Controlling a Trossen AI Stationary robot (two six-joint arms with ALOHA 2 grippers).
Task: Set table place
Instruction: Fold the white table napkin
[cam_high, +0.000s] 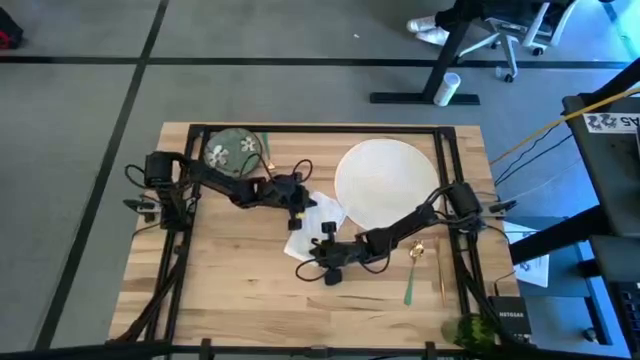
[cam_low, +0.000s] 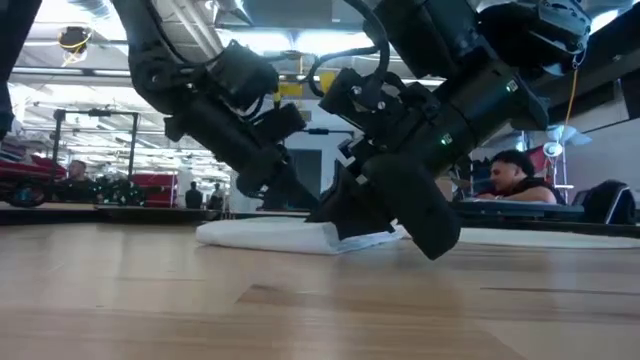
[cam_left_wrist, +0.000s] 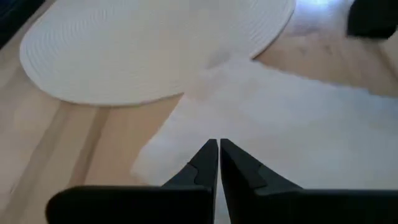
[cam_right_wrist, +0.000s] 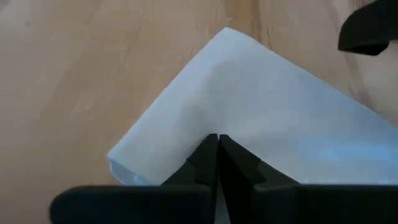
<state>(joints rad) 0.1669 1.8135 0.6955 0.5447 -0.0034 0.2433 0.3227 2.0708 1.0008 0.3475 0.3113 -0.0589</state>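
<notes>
The white napkin (cam_high: 312, 228) lies flat on the table (cam_high: 230, 280), its long axis running diagonally from the left gripper (cam_high: 298, 204) to the right gripper (cam_high: 322, 247). Both pairs of jaws are pressed together on its opposite edges. The white plate (cam_high: 385, 182) lies just beyond; people sit behind.

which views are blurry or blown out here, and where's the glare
High view: even light, no glare, both arms sharp over the napkin. Low view: near table soft, ceiling lights bright behind the dark arms. Left wrist view: plate washed out, glare at the far edge. Right wrist view: napkin bluish, wood grain soft.
</notes>
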